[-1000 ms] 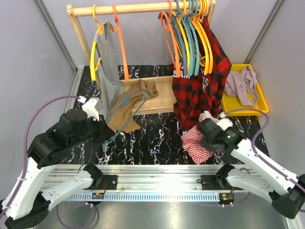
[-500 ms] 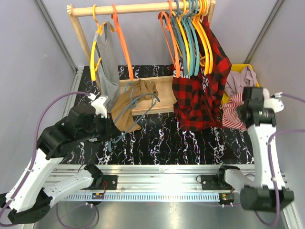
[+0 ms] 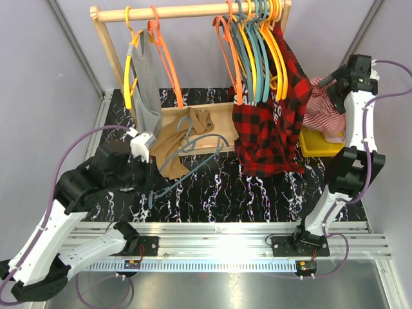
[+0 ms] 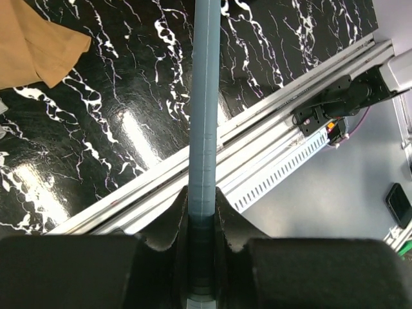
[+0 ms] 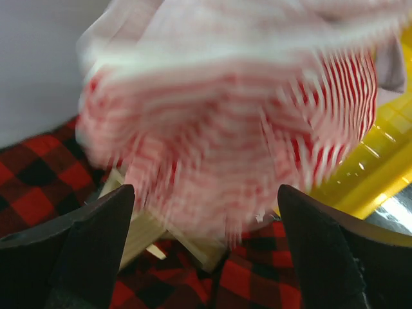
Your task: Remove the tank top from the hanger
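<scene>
A tan tank top (image 3: 172,138) lies bunched on the rack's base, free of the blue-grey hanger (image 3: 193,161). My left gripper (image 3: 150,180) is shut on that hanger's bar (image 4: 206,96), which runs straight out between the jaws, with the tan cloth (image 4: 35,38) at the upper left. My right gripper (image 3: 333,81) is raised at the back right with its jaws wide open (image 5: 206,225). A red-and-white striped garment (image 5: 225,116) hangs blurred just in front of them, over the yellow tray (image 3: 315,145).
A wooden rack (image 3: 187,11) carries a grey tank top (image 3: 147,80) on a yellow hanger, an orange hanger, several bunched hangers and a red plaid shirt (image 3: 270,122). The aluminium rail (image 3: 219,232) runs along the near edge.
My right arm has swung from the table's front up to the back right, carrying the striped garment over the yellow tray, and its jaws have opened. The left arm has drawn the hanger slightly right.
</scene>
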Tool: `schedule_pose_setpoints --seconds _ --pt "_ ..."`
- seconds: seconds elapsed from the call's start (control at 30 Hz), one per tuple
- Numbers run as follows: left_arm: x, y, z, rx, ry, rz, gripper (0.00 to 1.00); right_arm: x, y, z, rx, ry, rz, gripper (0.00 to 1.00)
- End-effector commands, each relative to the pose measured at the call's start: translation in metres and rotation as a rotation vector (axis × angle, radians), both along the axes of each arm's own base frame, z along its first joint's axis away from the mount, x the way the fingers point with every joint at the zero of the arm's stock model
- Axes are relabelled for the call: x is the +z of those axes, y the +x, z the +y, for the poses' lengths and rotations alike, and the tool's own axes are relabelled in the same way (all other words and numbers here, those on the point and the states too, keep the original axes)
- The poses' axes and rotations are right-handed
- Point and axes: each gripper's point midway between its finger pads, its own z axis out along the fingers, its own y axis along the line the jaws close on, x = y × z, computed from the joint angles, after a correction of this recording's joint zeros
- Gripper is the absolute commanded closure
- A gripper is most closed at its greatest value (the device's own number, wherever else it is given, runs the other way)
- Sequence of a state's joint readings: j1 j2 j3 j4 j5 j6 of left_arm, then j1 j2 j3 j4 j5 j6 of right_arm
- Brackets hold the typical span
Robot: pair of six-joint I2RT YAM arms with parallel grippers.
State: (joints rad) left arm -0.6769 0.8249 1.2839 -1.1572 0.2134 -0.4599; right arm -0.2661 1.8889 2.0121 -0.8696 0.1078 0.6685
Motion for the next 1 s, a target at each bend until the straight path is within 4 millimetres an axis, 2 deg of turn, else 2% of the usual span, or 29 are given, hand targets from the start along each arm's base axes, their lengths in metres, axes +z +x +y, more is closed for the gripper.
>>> schedule_pose_setpoints --seconds 0.0,0.03,0.07,0.1,0.13,0.17,0.2,0.23,0.27,0.3,0.33,0.37,0.4,0.43,0.47,0.53,0.57,0.6,0.63,0.67,0.73,0.77,0.8,0.87,0.97 --pt "0.017 -0.006 -0.006 -0.063 -0.068 -0.069 1.00 0.031 -0.031 0.013 0.088 -0.016 0.005 0.00" --pt "0.018 -0.009 -0.006 -0.069 -0.077 -0.065 1.00 0.015 -0.045 0.017 0.091 -0.006 0.040 0.00" --pt "0.017 -0.011 -0.006 -0.074 -0.080 -0.058 1.00 0.044 -0.065 0.022 0.088 -0.032 -0.029 0.00" --pt "0.017 -0.014 -0.005 -0.074 -0.082 -0.044 1.00 0.052 -0.074 0.028 0.110 -0.031 -0.064 0.00" --pt "0.018 -0.018 -0.008 -0.090 -0.097 -0.029 1.00 0.039 -0.090 0.036 0.134 -0.022 -0.033 0.00" --pt "0.016 -0.021 -0.010 -0.102 -0.108 -0.015 1.00 0.064 -0.115 0.049 0.161 -0.026 -0.101 0.00" --pt "0.019 -0.023 -0.013 -0.117 -0.132 -0.017 1.00 0.065 -0.131 0.058 0.194 -0.018 -0.103 0.00" --pt "0.020 -0.029 -0.016 -0.140 -0.159 0.003 1.00 0.047 -0.149 0.066 0.222 -0.004 -0.068 0.00" --pt "0.017 -0.033 -0.018 -0.153 -0.170 0.019 1.00 0.046 -0.163 0.075 0.249 0.005 -0.073 0.00" --pt "0.023 -0.040 -0.023 -0.193 -0.212 0.020 1.00 0.060 -0.189 0.093 0.310 0.006 -0.131 0.00" --pt "0.023 -0.043 -0.025 -0.206 -0.229 0.038 1.00 0.041 -0.203 0.104 0.345 0.034 -0.103 0.00" --pt "0.019 -0.048 -0.026 -0.222 -0.237 0.060 1.00 0.050 -0.223 0.120 0.392 0.031 -0.160 0.00" --pt "0.022 -0.057 -0.029 -0.269 -0.265 0.081 1.00 0.043 -0.235 0.135 0.440 0.077 -0.149 0.00" --pt "0.022 -0.061 -0.029 -0.285 -0.272 0.095 1.00 0.025 -0.244 0.147 0.484 0.116 -0.123 0.00" --pt "0.023 -0.065 -0.029 -0.296 -0.278 0.105 1.00 0.032 -0.258 0.168 0.573 0.158 -0.175 0.00" --pt "0.024 -0.075 -0.027 -0.317 -0.287 0.140 1.00 0.022 -0.276 0.184 0.634 0.200 -0.160 0.00" --pt "0.027 -0.079 -0.026 -0.326 -0.297 0.151 1.00 0.027 -0.287 0.192 0.669 0.201 -0.198 0.00" --pt "0.031 -0.084 -0.026 -0.343 -0.319 0.155 1.00 0.033 -0.296 0.211 0.776 0.243 -0.233 0.00" --pt "0.036 -0.093 -0.028 -0.372 -0.355 0.192 1.00 0.030 -0.303 0.224 0.851 0.283 -0.243 0.00" --pt "0.041 -0.099 -0.029 -0.396 -0.387 0.191 1.00 0.046 -0.318 0.251 1.033 0.371 -0.324 0.00" --pt "0.048 -0.111 -0.029 -0.440 -0.429 0.228 1.00 0.051 -0.339 0.277 1.208 0.495 -0.354 0.00" --pt "0.050 -0.116 -0.028 -0.460 -0.444 0.235 1.00 0.061 -0.355 0.285 1.298 0.523 -0.398 0.00" --pt "0.054 -0.121 -0.027 -0.480 -0.463 0.225 1.00 0.068 -0.358 0.288 1.343 0.503 -0.441 0.00" --pt "0.057 -0.130 -0.026 -0.508 -0.496 0.259 1.00 0.082 -0.383 0.299 1.493 0.508 -0.499 0.00" --pt "0.060 -0.137 -0.023 -0.524 -0.526 0.259 1.00 0.093 -0.408 0.308 1.652 0.556 -0.517 0.00"
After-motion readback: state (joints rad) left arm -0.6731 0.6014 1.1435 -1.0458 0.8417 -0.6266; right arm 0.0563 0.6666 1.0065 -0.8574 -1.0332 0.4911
